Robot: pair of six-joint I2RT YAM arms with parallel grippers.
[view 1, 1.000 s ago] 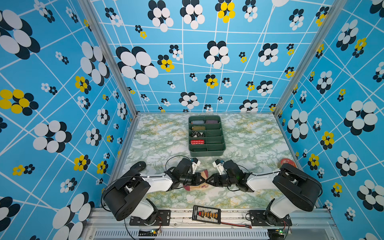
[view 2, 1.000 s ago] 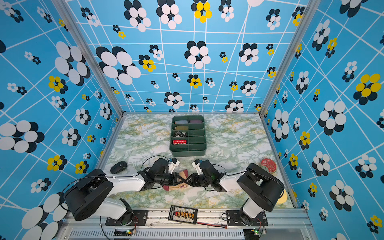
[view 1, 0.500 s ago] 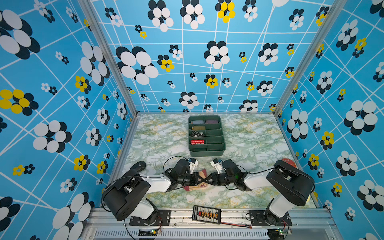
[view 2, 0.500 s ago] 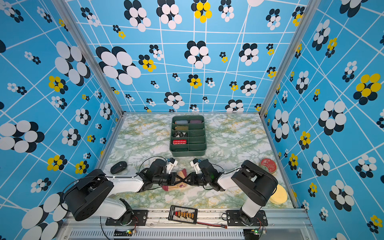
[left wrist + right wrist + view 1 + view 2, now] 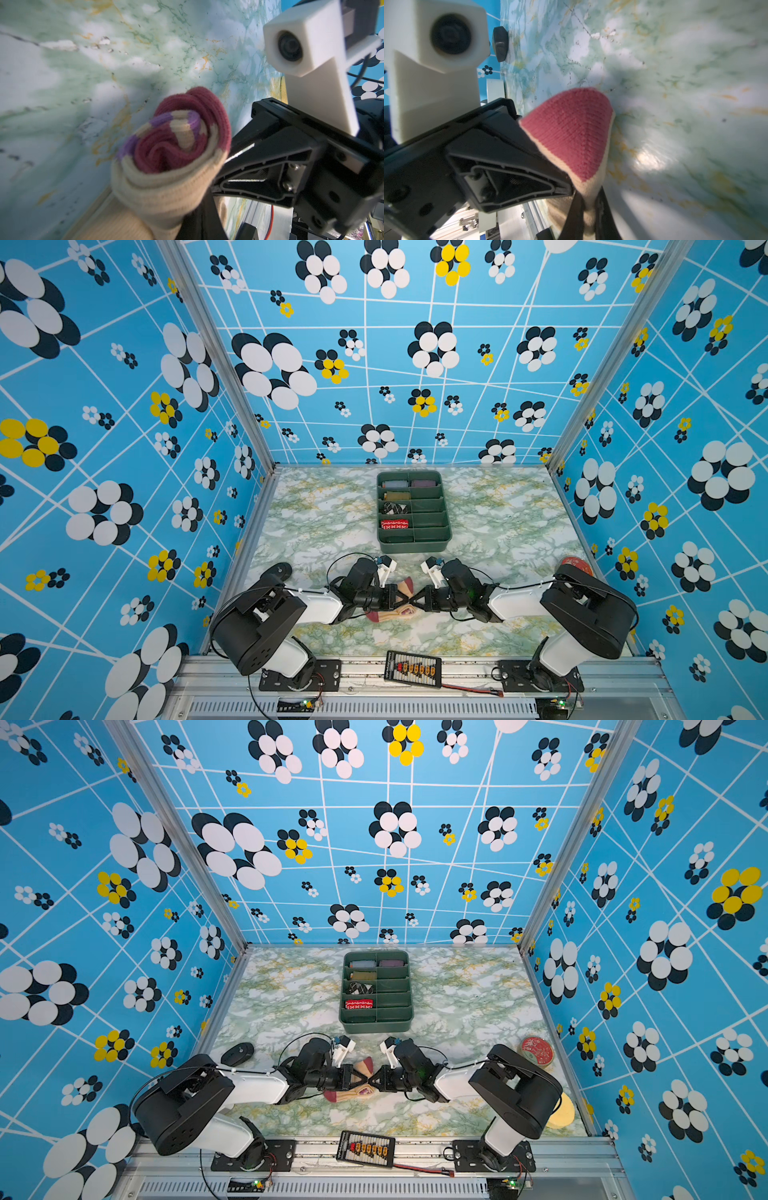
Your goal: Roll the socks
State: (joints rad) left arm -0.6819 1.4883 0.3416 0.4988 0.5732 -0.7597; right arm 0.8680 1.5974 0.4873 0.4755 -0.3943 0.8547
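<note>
Socks [image 5: 394, 612] partly rolled at the front middle of the marbled tabletop [image 5: 332, 531], we see our left gripper [image 5: 404, 600] clamped on the roll, our right gripper [image 5: 417, 600] pinched shut on cream fabric beside the dark red toe [image 5: 571, 133]

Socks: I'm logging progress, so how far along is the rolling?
Done: the socks are coiled at the cuff end. In hand: left gripper and right gripper both pinch them. Left: the toe sticks out unrolled.
</note>
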